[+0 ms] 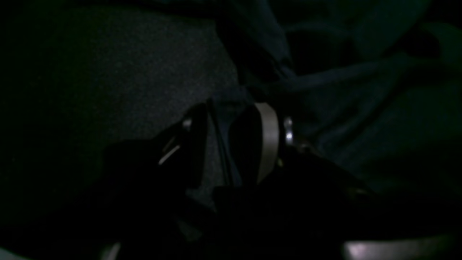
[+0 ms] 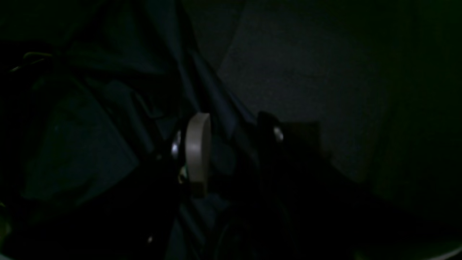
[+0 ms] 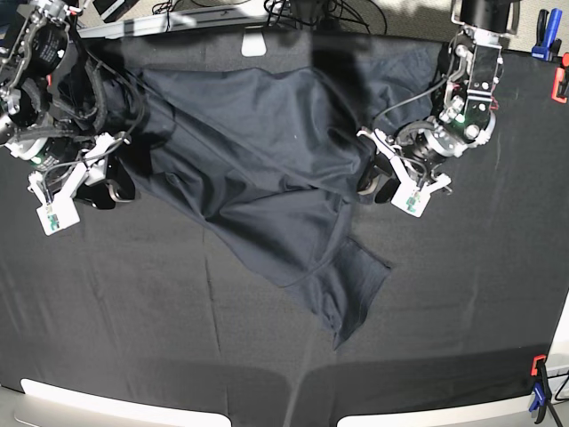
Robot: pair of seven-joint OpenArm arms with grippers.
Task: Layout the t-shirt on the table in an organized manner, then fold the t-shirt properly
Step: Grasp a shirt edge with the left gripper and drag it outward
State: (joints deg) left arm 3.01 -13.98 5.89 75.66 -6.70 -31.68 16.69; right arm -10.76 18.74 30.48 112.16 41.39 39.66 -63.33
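The shirt (image 3: 267, 147) lies in a rumpled spread from the far edge of the tabletop (image 3: 178, 329) toward its middle, one flap (image 3: 342, 285) trailing toward the near edge. The left gripper is at its edge, the right one well above the table. The left gripper (image 1: 231, 141) stands well apart at the fingertips, with a fold of shirt between them, not pinched as far as this dim wrist view lets me judge. The right gripper (image 2: 232, 144) is likewise parted, loose cloth well below its fingers and no grip to be seen.

The likeliest trouble is a poor pinch. If the left fingers close too high, the thin edge could slip out; too low, and they may catch the black tablecloth along with the shirt, since both are dark and soft. The right side, near the far left corner, is bunched, so closing there could take several layers and drag a crease across the body. Pulling both sides unevenly would skew the shirt, and folding before that trailing flap is straightened would trap it crooked inside.
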